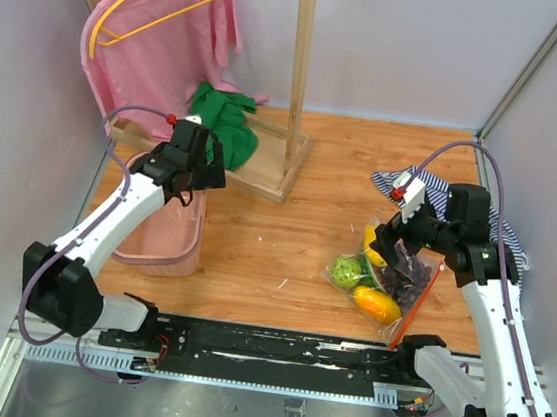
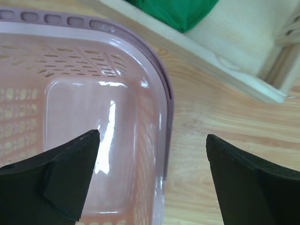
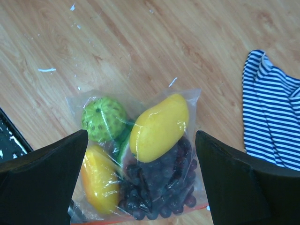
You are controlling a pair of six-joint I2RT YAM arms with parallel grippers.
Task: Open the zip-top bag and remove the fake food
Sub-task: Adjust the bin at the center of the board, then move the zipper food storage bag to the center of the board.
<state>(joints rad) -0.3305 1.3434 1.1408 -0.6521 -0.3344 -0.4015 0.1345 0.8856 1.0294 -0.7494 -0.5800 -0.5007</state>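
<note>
As the zip-top bag (image 3: pixel 140 161) seems shut around the fake food (image 3: pixel 159 126), left tool (image 2: pixel 153 134) and right tool (image 3: pixel 141 136) gape wide; next, pinch the zip strip (image 1: pixel 416 305).

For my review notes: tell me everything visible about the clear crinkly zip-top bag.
The clear crinkly plastic zip-top bag lies flat on the wooden table, red-orange zip strip along one edge. Inside: a yellow oval fruit, an orange oval fruit, a green bumpy ball and dark purple grapes. The open right gripper hovers above.

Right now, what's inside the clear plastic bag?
The bag holds a yellow fruit, a green ball, an orange fruit and purple grapes. Something green between them is mostly covered.
</note>
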